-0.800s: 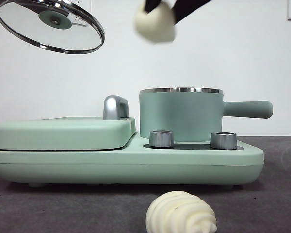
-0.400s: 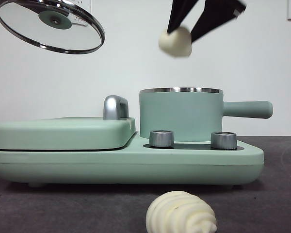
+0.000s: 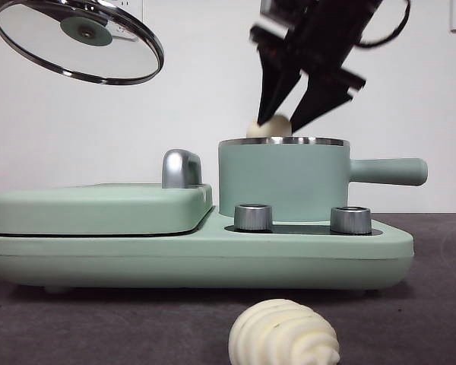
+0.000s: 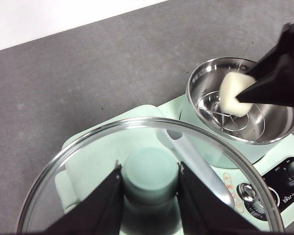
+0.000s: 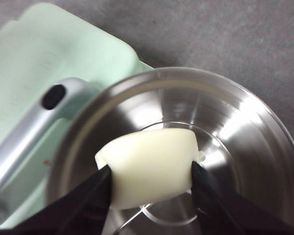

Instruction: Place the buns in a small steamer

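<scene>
My right gripper (image 3: 283,123) is shut on the smooth bun (image 5: 149,166), holding it right at the steel rim of the small steamer (image 3: 283,179); only the bun's top (image 3: 269,128) shows above the rim in the front view. From the left wrist, the same bun (image 4: 233,93) hangs over the steamer's steel rack (image 4: 230,117). The ridged bun (image 3: 283,334) lies on the grey table near the front edge. My left gripper (image 4: 149,183) is shut on the green knob of the glass lid (image 3: 77,42), held high at the left.
The steamer stands on a mint-green base (image 3: 197,258) with two chrome dials (image 3: 253,217). A flat lidded griddle (image 3: 99,207) with a chrome handle (image 3: 181,168) fills the base's left side. The steamer's long handle (image 3: 387,171) sticks out to the right.
The right gripper has carried the smooth bun rightward and down, from high above to the steamer's rim. The lid and the ridged bun have not moved.
</scene>
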Controlling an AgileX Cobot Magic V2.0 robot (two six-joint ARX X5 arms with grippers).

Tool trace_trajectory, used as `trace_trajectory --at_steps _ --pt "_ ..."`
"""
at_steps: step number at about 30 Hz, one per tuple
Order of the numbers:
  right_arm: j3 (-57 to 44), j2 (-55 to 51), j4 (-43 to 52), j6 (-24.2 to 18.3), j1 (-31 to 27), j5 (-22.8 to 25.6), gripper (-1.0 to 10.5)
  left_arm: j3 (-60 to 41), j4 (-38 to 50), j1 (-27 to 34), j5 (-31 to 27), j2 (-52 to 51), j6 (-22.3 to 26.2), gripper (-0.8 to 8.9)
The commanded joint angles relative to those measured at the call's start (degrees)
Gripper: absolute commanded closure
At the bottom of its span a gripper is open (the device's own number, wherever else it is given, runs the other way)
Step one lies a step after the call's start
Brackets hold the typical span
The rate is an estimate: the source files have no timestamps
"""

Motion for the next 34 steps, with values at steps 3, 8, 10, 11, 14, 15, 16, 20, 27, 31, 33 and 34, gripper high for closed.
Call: trace_trajectory --at_steps 3,8,10,11,14,15,16,20,27,31,33,34 --pt "1.42 3.98 2.99 -0.92 -0.02 -0.20 7.1 0.85 1.60 -0.20 -0.02 -0.17 -0.17 8.01" --pt "1.42 7.08 5.27 -1.38 -0.20 0.02 7.1 0.85 1.57 -0.20 -0.02 -0.17 -0.20 8.01" --pt "1.42 7.45 5.35 -1.97 -0.28 0.26 7.1 0.85 1.57 -0.20 -0.02 -0.17 -0.20 8.01" --pt "1.42 7.61 5.75 -2.01 -0.28 0.66 6.9 0.85 1.57 -0.20 -0.02 -0.17 -0.22 8.01" --pt "1.42 7.61 7.04 -1.99 -0.28 0.63 5.9 0.85 1.55 -0.22 -0.02 -0.17 -0.59 8.01" --pt "1.44 7.52 7.74 -2.01 -0.28 0.57 5.9 0.85 1.55 -0.22 -0.02 -0.17 -0.96 8.01" --pt "1.55 7.15 7.96 -2.03 -0.31 0.17 5.9 0.85 1.53 -0.22 -0.02 -0.17 -1.27 8.01" --pt "3.34 2.78 5.42 -2.12 -0.37 0.00 5.9 0.85 1.53 -0.22 -0.02 -0.17 -1.27 8.01" --pt "-4.83 -16.02 12.22 -1.68 1.22 1.90 5.9 0.85 2.03 -0.22 -0.02 -0.17 -1.29 8.01" --pt "-20.06 -28.89 23.10 -1.31 2.82 2.75 5.9 0.85 1.97 -0.22 -0.02 -0.17 -1.29 8.01" --pt "-25.11 -33.16 25.24 -1.01 3.76 2.71 5.9 0.85 1.95 -0.22 0.00 -0.17 -1.27 8.01" --pt "-27.50 -35.36 25.38 -0.94 4.31 2.69 5.9 0.85 1.97 -0.22 -0.02 -0.17 -1.29 8.01"
